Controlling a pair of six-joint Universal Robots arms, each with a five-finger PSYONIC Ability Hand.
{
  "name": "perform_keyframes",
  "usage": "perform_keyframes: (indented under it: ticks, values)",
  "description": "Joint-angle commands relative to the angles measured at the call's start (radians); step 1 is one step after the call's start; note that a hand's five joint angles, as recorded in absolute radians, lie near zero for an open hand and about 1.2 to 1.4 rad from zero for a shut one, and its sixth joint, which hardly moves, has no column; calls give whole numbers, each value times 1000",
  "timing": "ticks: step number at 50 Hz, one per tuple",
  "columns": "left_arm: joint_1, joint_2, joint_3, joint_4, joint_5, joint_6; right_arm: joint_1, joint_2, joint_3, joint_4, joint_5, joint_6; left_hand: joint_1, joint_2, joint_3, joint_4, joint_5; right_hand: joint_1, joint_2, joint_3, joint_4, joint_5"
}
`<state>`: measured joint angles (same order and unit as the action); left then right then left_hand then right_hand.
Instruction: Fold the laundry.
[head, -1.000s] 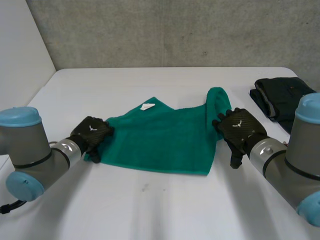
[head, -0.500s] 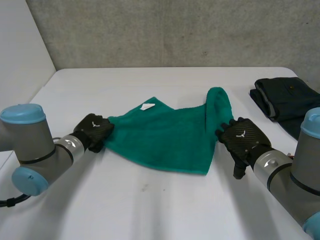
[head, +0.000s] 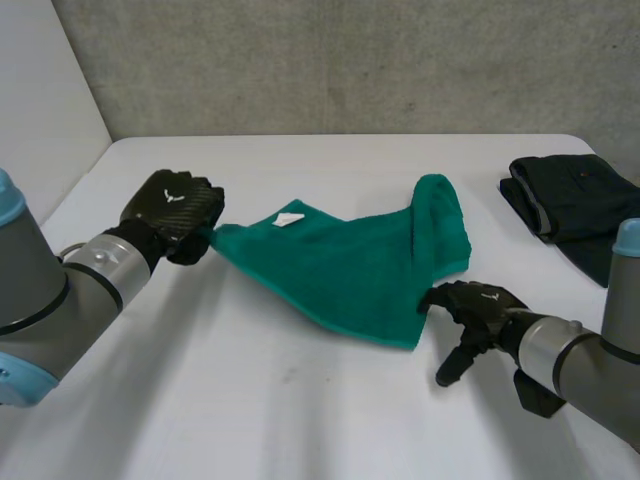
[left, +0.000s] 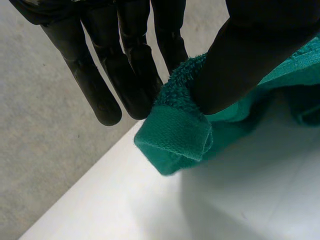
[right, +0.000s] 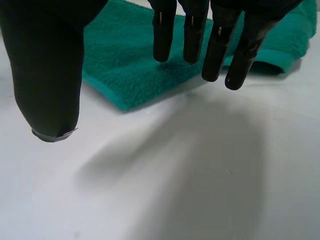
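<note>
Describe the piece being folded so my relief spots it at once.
On the white table, look mid-table. The green towel lies there, one corner pinched by the left hand. Unlike the dark folded clothes near the table's right edge, it is bright green with a small white label.

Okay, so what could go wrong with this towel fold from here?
The left hand pinches just a corner tip of the green towel, so it may slip free when pulled. The right hand is open at the near corner, holding nothing, so the towel could drag across the table and bunch up.
</note>
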<state>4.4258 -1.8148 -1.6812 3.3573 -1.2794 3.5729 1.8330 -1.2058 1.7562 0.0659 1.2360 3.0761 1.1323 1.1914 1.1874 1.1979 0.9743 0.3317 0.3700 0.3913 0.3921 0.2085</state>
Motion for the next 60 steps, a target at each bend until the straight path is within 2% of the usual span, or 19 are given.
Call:
perform_keyframes:
  ticks: [1, 7, 16, 26, 37, 53, 56, 57, 58, 60]
  values:
    - [-22, 84, -3, -21, 0, -46, 18, 110, -109, -20, 3, 69, 264, 205, 209, 198, 247, 123, 85, 64, 63, 72]
    - [-28, 163, -3, -24, 2, -104, 101, 196, -228, -20, 20, 70, 264, 205, 209, 198, 247, 103, 64, 43, 42, 51]
    - [-39, 193, -2, -24, 0, -111, 187, 299, -366, -20, 63, 73, 264, 205, 209, 198, 247, 109, 70, 49, 48, 57]
    - [-40, 212, 15, -24, -3, -120, 216, 403, -471, -26, 175, 67, 264, 205, 209, 198, 247, 223, 185, 163, 163, 172]
    - [-45, 253, 28, -21, -5, -170, 232, 405, -497, -49, 181, 73, 264, 205, 209, 198, 247, 528, 490, 468, 468, 477]
    - [-43, 253, 34, -21, -6, -174, 273, 437, -567, -43, 178, 82, 264, 205, 209, 198, 247, 473, 434, 413, 412, 421]
    - [-43, 253, 35, -21, -8, -174, 273, 453, -589, -41, 174, 108, 264, 205, 209, 198, 247, 601, 563, 542, 541, 550]
    - [-43, 253, 35, -21, -8, -175, 273, 459, -601, -40, 172, 130, 264, 205, 209, 198, 247, 901, 863, 841, 841, 850]
    - [-43, 253, 38, -21, -8, -175, 273, 460, -606, -41, 172, 139, 264, 205, 209, 198, 247, 1063, 1025, 1003, 1002, 1012]
    - [-43, 253, 43, -21, -11, -181, 272, 456, -619, -38, 171, 170, 264, 205, 209, 198, 247, 1065, 1026, 1005, 1004, 1013]
